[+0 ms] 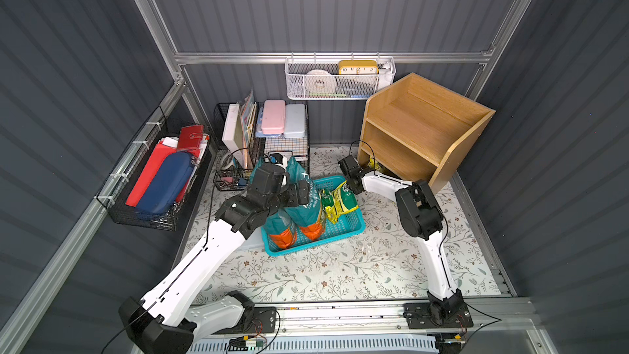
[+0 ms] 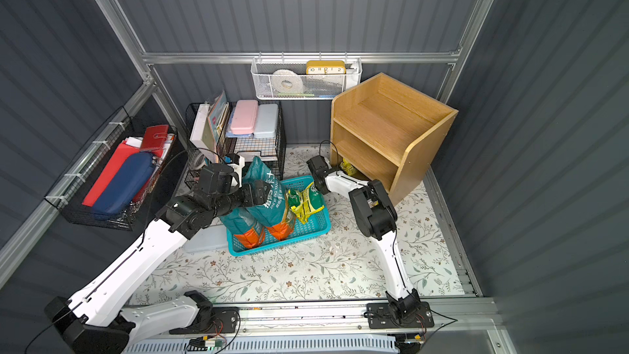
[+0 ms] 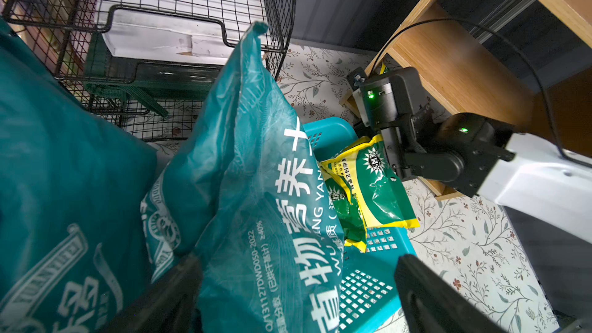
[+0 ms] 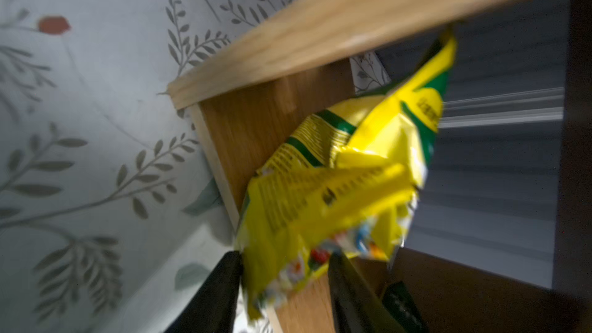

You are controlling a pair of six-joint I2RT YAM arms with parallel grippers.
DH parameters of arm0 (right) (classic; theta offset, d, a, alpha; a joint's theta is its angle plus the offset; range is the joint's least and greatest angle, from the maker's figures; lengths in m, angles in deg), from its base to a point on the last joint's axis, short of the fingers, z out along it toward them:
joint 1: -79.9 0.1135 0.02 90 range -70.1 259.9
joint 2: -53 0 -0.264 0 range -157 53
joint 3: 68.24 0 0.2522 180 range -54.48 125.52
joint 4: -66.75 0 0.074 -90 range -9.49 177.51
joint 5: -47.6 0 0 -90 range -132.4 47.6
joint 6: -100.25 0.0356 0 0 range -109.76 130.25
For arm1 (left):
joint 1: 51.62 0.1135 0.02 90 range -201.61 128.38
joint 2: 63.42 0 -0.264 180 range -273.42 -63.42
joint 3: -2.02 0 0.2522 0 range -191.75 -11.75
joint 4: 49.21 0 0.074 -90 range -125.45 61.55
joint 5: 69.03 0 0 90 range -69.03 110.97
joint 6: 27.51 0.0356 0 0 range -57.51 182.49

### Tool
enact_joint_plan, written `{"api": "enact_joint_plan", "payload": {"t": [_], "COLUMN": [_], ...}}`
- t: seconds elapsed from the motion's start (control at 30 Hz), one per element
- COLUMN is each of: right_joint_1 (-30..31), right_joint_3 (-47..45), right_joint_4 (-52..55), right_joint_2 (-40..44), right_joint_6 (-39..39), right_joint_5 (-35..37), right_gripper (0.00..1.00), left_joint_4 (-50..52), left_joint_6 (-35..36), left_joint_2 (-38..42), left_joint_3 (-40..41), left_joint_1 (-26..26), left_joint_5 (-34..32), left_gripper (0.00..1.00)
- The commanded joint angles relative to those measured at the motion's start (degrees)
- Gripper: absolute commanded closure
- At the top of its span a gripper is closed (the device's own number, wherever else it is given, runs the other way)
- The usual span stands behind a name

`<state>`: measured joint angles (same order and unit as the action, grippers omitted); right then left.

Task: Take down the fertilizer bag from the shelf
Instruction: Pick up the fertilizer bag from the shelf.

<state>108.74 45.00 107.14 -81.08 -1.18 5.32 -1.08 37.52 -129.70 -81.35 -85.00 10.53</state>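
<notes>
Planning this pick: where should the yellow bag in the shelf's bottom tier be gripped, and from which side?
Probably pinch the bag by its crumpled near end, coming in through the open front of the shelf; the board above it blocks a top approach.

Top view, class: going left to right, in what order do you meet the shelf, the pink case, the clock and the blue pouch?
blue pouch → pink case → clock → shelf
</notes>
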Motion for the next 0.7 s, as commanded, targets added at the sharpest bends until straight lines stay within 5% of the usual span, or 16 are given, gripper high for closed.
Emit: {"api": "enact_joint_plan", "payload": {"t": [0.0, 0.2, 0.37, 0.67], "right_joint_1": [-0.5, -0.9, -0.3, 0.4], "right_joint_3": [1.7, 0.2, -3.5, -9.1], "right_joint_4": [-0.9, 0.9, 2.7, 14.6], "right_joint_2": [-1.0, 1.3, 8.0, 24.3], "right_joint_6": [0.2, 2.2, 5.2, 15.8], "right_joint_5": [1.1, -0.9, -3.3, -19.2], "right_gripper": [0.69, 1.0, 1.0, 1.0], "left_joint_4": [0.8, 0.6, 0.4, 0.1], "left_joint_6": [0.6, 0.6, 0.6, 0.6], "left_joint_2": [0.1, 0.2, -0.1, -1.4], "left_joint_3": [-1.5, -1.3, -1.2, -1.4], "left_joint_1": [-0.2, -0.2, -0.2, -0.2], "left_joint_5": [-0.7, -0.6, -0.5, 0.8], "left_gripper": [0.01, 0.0, 0.01, 0.01]}}
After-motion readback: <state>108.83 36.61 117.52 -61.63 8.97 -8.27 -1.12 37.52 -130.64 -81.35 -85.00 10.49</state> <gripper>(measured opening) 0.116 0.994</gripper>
